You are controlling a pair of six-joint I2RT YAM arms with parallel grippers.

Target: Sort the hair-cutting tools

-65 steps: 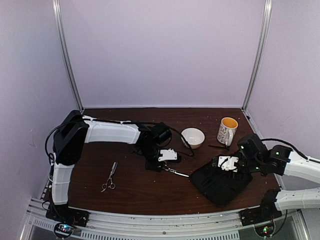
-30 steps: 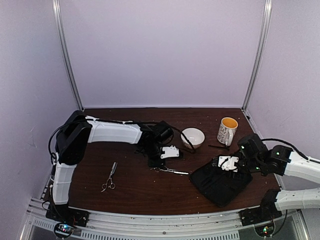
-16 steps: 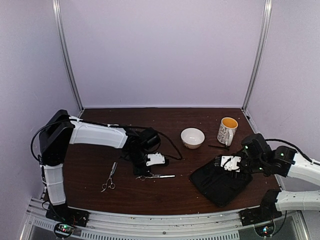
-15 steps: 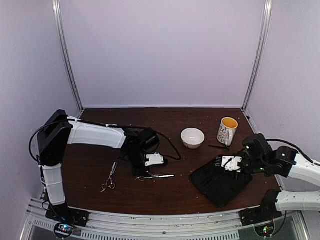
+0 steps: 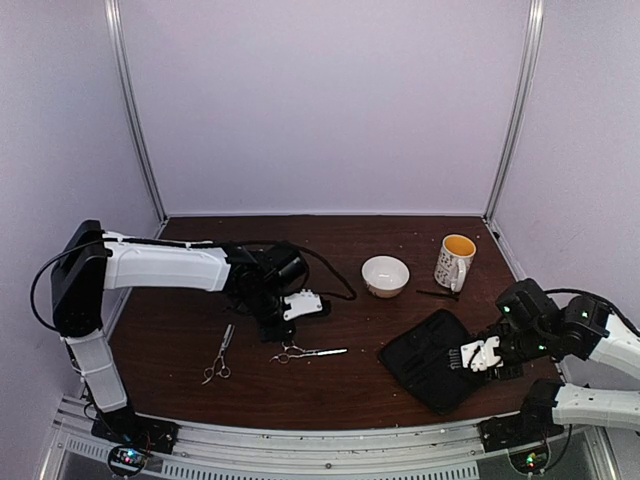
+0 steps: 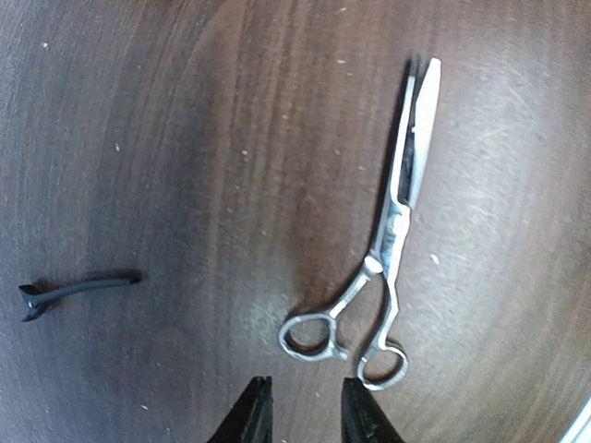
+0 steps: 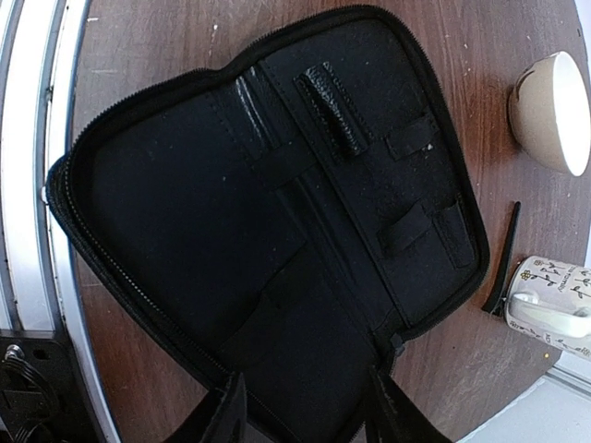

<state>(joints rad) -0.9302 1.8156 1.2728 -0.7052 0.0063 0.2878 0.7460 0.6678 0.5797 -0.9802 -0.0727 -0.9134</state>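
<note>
One pair of silver scissors (image 5: 306, 352) lies flat on the table, also in the left wrist view (image 6: 390, 247), rings toward my left gripper. My left gripper (image 5: 291, 311) (image 6: 305, 423) is open and empty, just behind the rings and not touching them. A second pair of scissors (image 5: 218, 355) lies at the front left. One thin black clip (image 6: 78, 289) lies behind the first scissors. Another black clip (image 5: 437, 294) (image 7: 503, 263) lies by the mug. My right gripper (image 5: 484, 356) (image 7: 309, 420) is open and empty, over the near right edge of the open black case (image 5: 432, 360) (image 7: 268, 212).
A white bowl (image 5: 385, 275) (image 7: 554, 106) stands at the back centre. A patterned mug (image 5: 455, 261) (image 7: 554, 300) with a yellow inside stands right of it. The metal frame rail (image 5: 320, 440) runs along the table's near edge.
My left gripper carried the first scissors leftward, let them go on the table and drew back to the left. My right gripper moved off the case's far edge toward its near right.
</note>
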